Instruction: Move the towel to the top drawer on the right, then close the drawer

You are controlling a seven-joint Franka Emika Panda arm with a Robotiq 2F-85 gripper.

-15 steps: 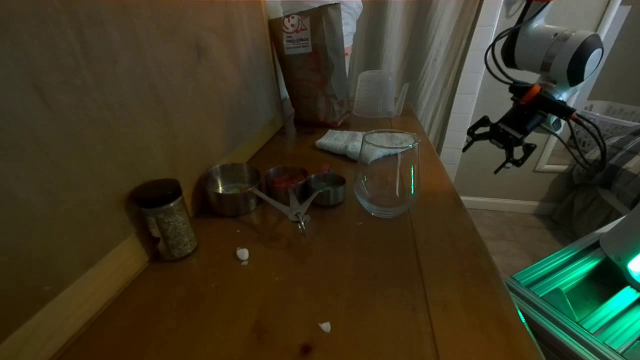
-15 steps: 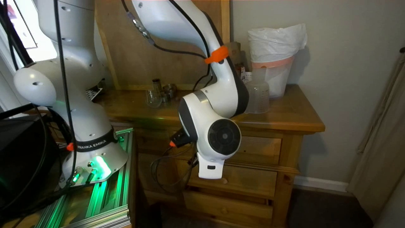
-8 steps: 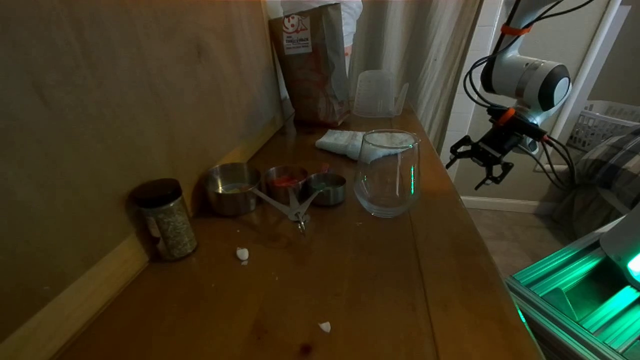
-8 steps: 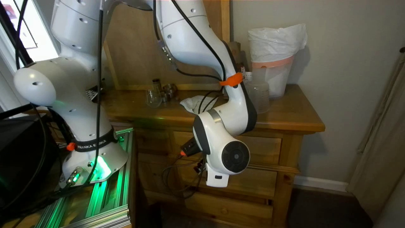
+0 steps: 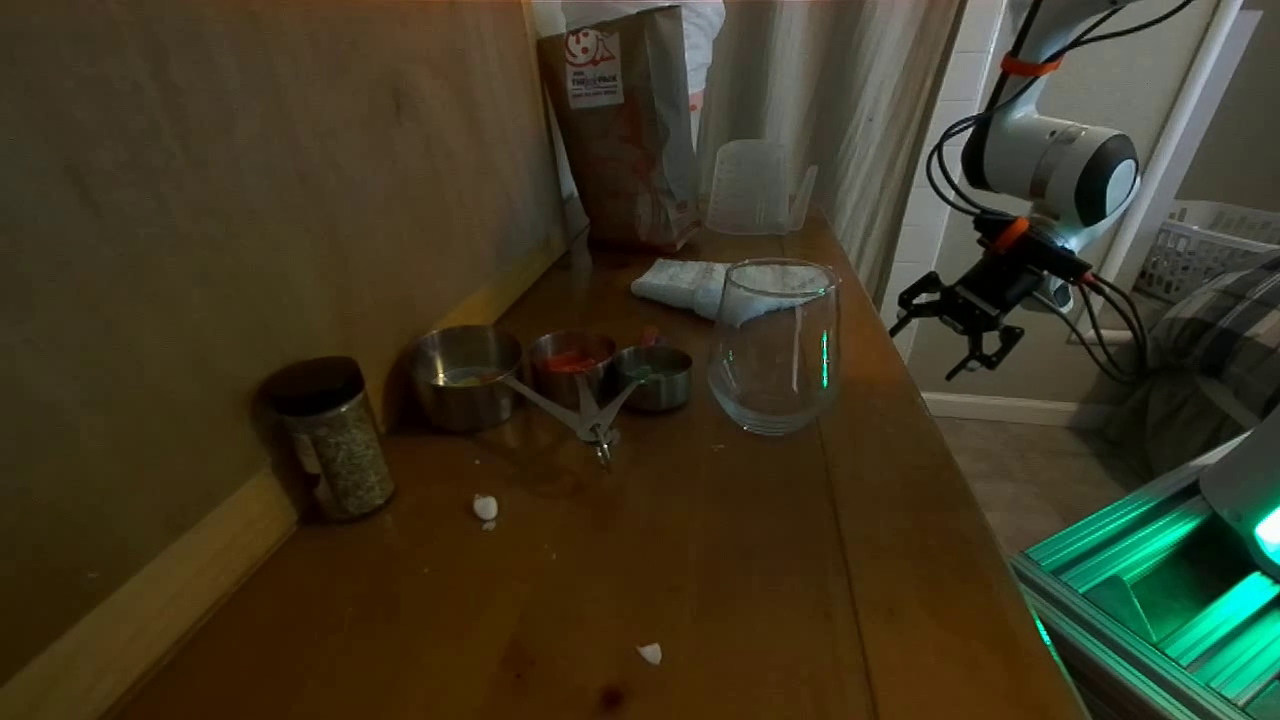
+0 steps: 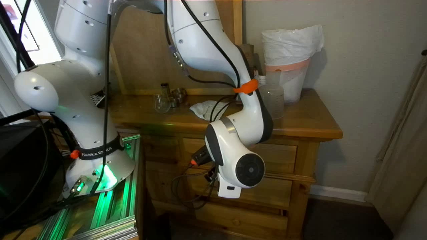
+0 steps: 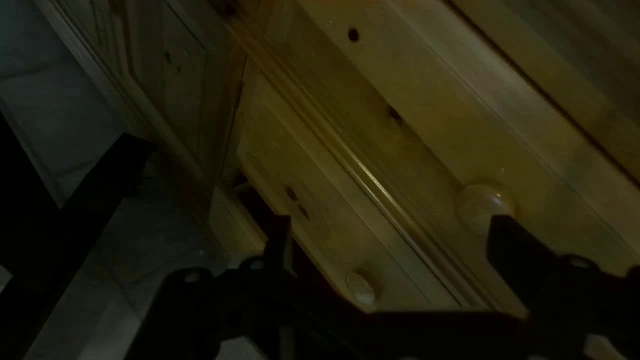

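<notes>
Closest to me, a pale scrap [image 5: 649, 653] lies on the wooden dresser top [image 5: 740, 560]. Beyond its front edge stands the base of the robot arm [image 6: 86, 133], its black band [image 6: 95, 153] lettered FRANKA EMIKA, a cable crossing the letters. Next along is a dark-lidded jar [image 5: 345, 465] with greenish flakes inside; I catch the edge of a label but can't read it. Past it sit three metal measuring cups [image 5: 465, 400], handles meeting at a ring [image 5: 603, 455], with something red in the middle cup [image 5: 550, 385]. Just beside the smallest, a clear glass [image 5: 775, 395] stands upright. The white towel [image 5: 682, 286] lies on the dresser top behind that glass, partly seen through it.

Out past the front edge hangs the gripper [image 5: 921, 354], its two fingers spread well apart; in the wrist view, drawer fronts show between them. The arm partly hides the top drawer [image 6: 277, 158] in an exterior view; lower down, a dark gap shows above the bottom drawer [image 6: 243, 220].

Farther along is a brown paper bag [image 5: 625, 165], its white label [image 5: 594, 82] carrying a red face-like drawing and a line that seems to end in PACK, the rest too small. Near it stands a translucent pitcher [image 5: 750, 190]. Last comes a tub [image 6: 292, 83] with a pinkish rim, a white plastic bag [image 6: 290, 46] rising from its top.
</notes>
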